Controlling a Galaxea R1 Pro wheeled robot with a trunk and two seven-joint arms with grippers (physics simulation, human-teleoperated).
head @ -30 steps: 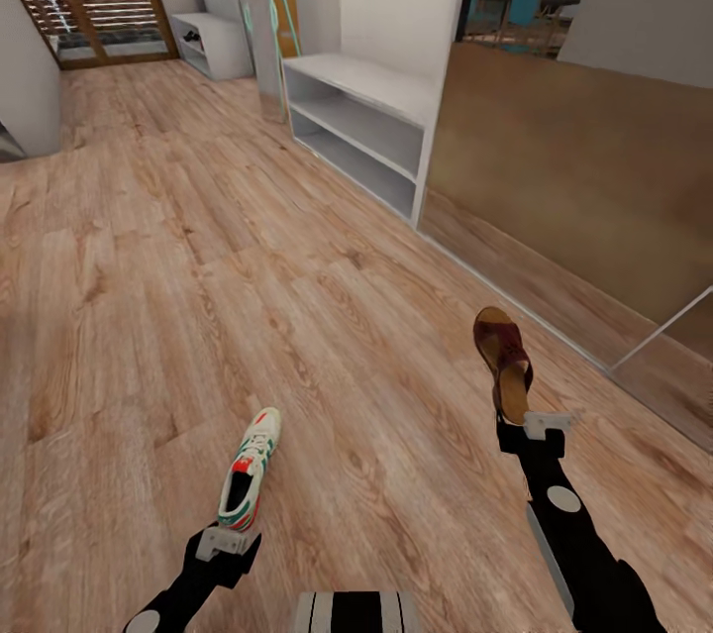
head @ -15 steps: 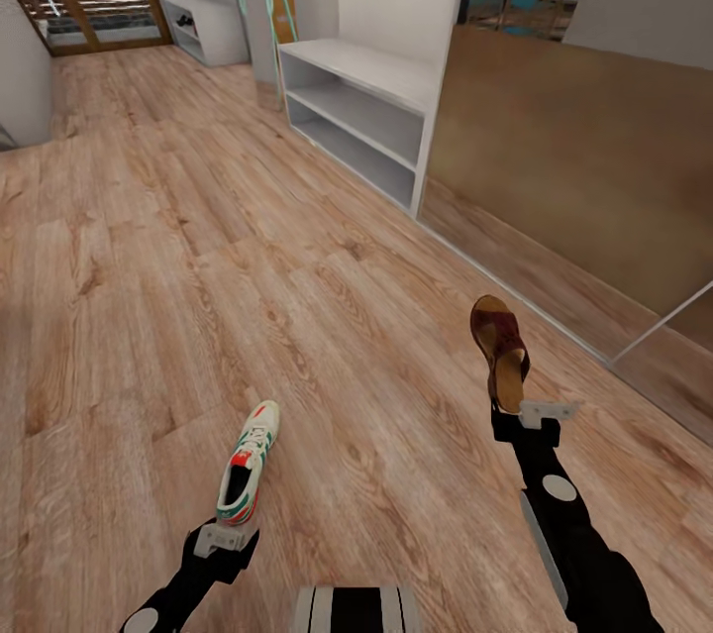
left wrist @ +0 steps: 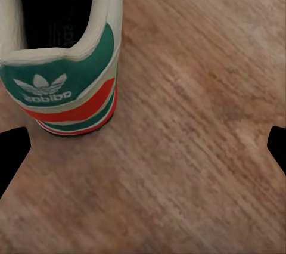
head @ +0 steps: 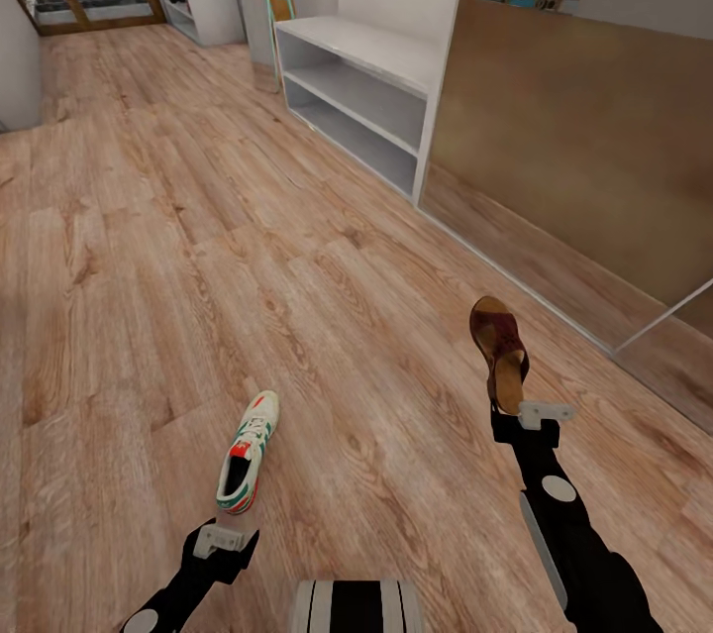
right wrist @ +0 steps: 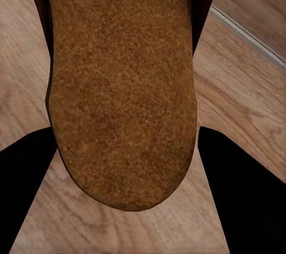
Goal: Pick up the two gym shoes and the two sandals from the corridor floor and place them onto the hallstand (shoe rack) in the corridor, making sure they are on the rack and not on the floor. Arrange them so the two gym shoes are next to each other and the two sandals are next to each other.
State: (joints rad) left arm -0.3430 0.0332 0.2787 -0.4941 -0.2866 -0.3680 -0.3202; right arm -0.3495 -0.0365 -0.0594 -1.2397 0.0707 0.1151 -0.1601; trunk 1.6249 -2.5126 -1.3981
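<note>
At 7 o'clock in the head view the left end effector (head: 230, 536) is open just behind the heel of a gym shoe (head: 248, 452), whose toe points up toward 12 o'clock. In the left wrist view the shoe (left wrist: 62, 57) shows its green heel tab with a white logo and a red-orange band below, with wood floor (left wrist: 196, 146) past it; the dark finger (left wrist: 12, 152) at the edge is well apart from its mate, so the heel is not pinched.

The floor (head: 198, 247) runs in light planks across the middle of the head view. At 12 o'clock, hard against the wall, sits the hallstand (head: 361, 98), pale grey with two open shelf levels. Farther off at 11 o'clock stands a second grey unit (head: 203, 4) with a small dark object on it, too small to make out.

At 4 o'clock the right end effector (head: 522, 418) grips the heel end of a brown sandal (head: 498, 354), toe toward 12 o'clock. In the right wrist view the tan insole (right wrist: 122, 87) lies between the two dark fingers (right wrist: 238, 194), which close on its sides.
</note>
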